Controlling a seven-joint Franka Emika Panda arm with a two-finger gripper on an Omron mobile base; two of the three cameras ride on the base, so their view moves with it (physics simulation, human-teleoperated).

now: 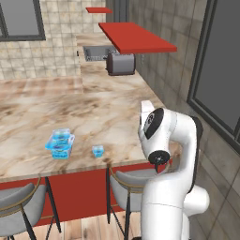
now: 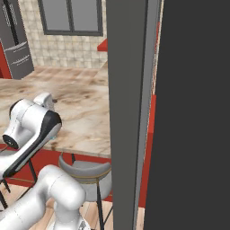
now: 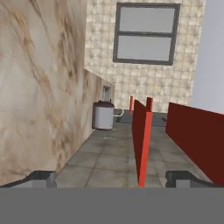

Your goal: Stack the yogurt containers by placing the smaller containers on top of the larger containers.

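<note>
— On the marble counter (image 1: 42,112), near its front edge above the stools, what do you see?

— Two spots of light blue. To the left sits a wide tub (image 1: 60,144) with a flared rim, and something of the same blue seems to sit in or on it; I cannot tell from this far whether that is the mid-sized tub already nested or just the label and lid. Well apart to its right stands the tiny cup (image 1: 98,151), alone on the marble.

— And your gripper (image 3: 109,177)?

— My hand camera shows the two dark fingertips (image 3: 40,176) wide apart at the bottom of its view, nothing between them. It is rolled sideways, looking along the counter toward a toaster (image 3: 103,116) and a window (image 3: 146,33), not at the tubs.

— So which step are you at?

— By my judgement, the approach before picking up the tiny cup. My arm is folded up close to the base, off the counter's right end, and nothing is held.

— What does the next move ask of you?

— Swinging the hand left and down over the counter, pointing the fingers down, and centring them on the tiny cup. It is small, so the close must be square, or it may tip or skid.
</note>
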